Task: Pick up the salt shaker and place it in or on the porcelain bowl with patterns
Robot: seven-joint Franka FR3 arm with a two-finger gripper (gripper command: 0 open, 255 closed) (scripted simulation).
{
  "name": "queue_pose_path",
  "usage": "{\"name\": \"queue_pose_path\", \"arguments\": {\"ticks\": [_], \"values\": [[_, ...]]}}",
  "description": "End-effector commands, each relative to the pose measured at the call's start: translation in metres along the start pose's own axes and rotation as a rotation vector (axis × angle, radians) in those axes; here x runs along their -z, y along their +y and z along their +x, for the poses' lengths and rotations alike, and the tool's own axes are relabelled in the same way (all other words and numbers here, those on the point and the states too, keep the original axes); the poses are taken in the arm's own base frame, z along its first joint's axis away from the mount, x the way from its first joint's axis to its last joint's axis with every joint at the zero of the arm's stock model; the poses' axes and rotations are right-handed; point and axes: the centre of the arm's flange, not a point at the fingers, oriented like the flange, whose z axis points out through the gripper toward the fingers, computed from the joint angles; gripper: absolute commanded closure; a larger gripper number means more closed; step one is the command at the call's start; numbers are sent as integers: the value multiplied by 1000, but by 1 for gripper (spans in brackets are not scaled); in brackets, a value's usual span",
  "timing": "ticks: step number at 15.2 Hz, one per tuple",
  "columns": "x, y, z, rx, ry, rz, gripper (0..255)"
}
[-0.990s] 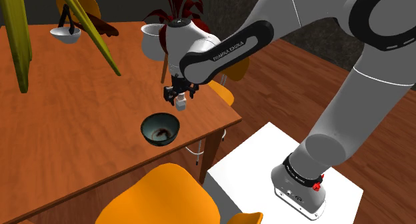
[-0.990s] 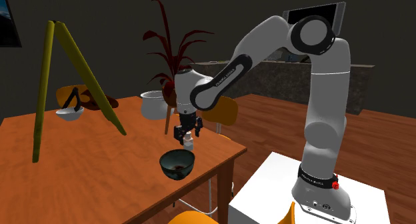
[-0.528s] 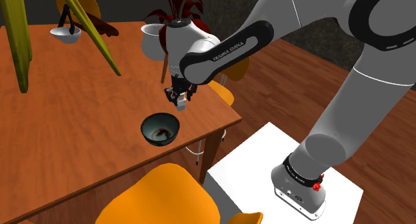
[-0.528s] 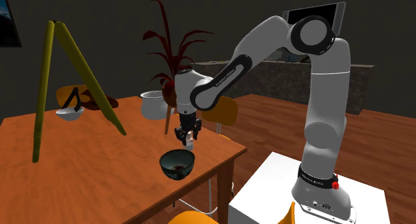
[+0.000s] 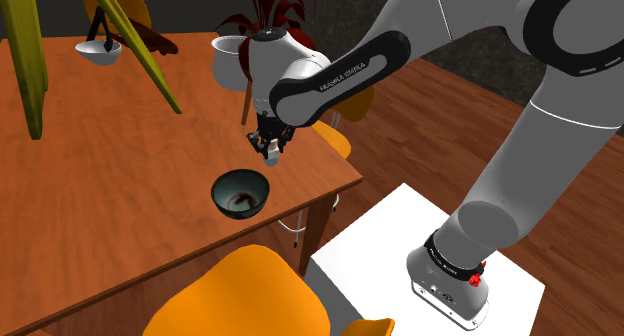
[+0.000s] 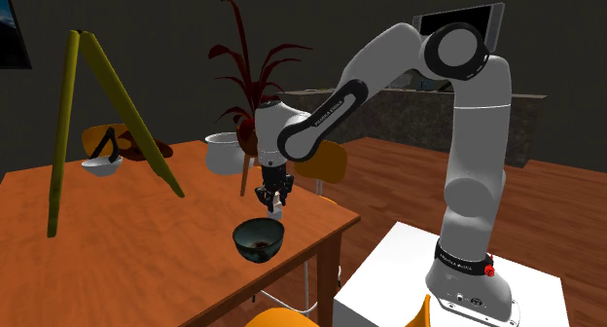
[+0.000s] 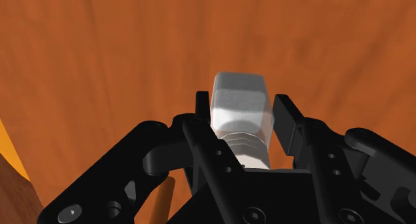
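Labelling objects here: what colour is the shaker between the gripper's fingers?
Plain white, shading to pale grey; the salt shaker shows best in the wrist view.

The black gripper (image 5: 270,146) clasps a small white salt shaker (image 5: 271,161) at the wooden table (image 5: 110,174). A dark bowl (image 5: 229,207) with a reddish pattern inside stands near it, toward the shoulder view's lower left.

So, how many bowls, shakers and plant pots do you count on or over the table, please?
Bowls: 2, the dark bowl and the white bowl
Shakers: 1, the salt shaker
Pots: 1, the plant pot
Total: 4
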Motion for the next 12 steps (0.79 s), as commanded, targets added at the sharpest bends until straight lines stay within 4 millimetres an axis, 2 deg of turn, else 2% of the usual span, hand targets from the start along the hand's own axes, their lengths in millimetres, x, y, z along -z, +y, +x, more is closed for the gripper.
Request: {"name": "queue_pose_path", "arguments": {"ticks": [1, 12], "values": [[-1, 1, 0, -1, -1, -1, 255], [57, 7, 5, -1, -1, -1, 255]]}}
